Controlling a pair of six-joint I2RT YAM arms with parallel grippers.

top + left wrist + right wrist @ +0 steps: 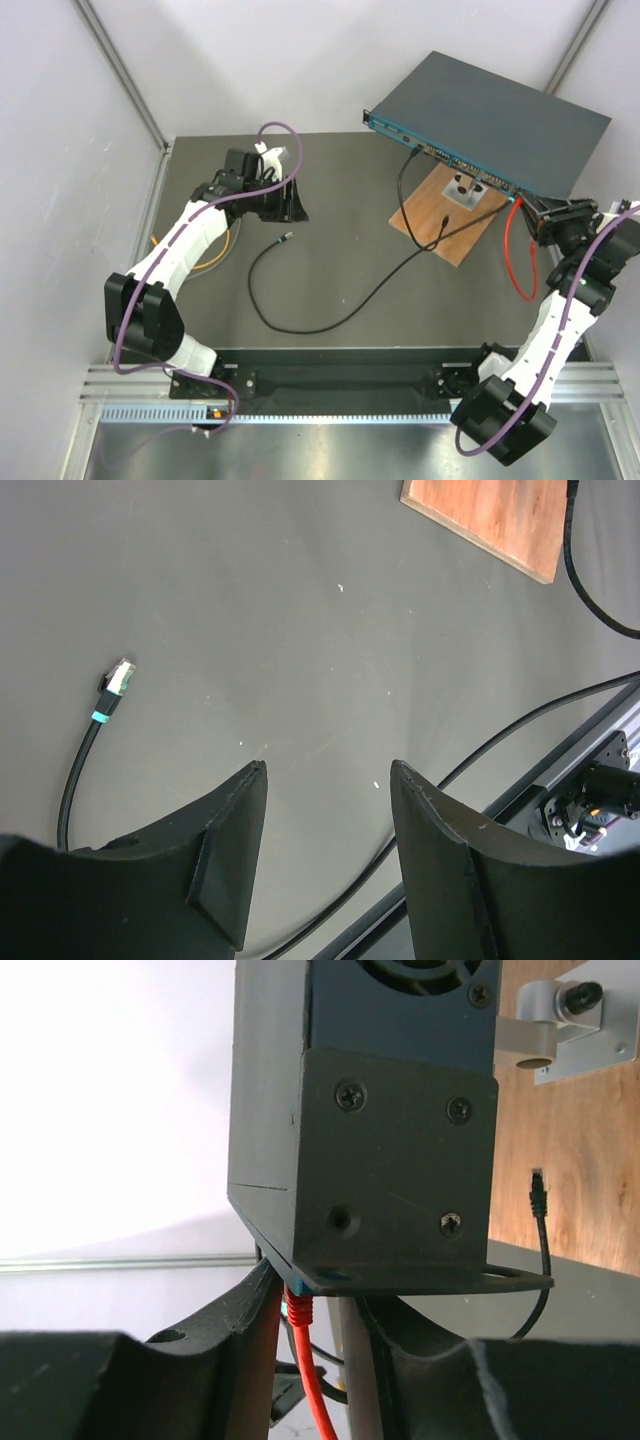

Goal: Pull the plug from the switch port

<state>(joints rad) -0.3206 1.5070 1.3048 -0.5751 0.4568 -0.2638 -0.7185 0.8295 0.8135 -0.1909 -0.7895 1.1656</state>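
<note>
You're at the grasp step: the right gripper (318,1298) stands narrow astride the red plug (298,1308), seated in the switch (500,105) at the top view's upper right, grip uncertain, so clamp it and draw straight out; the left gripper (328,780) hangs wide, empty.

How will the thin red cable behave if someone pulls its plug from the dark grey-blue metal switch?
Probably floppy: the thin red cable curves in a slack loop from the dark grey-blue metal switch. It looks light, so it should follow easily. Its plug seems small and rigid.
</note>
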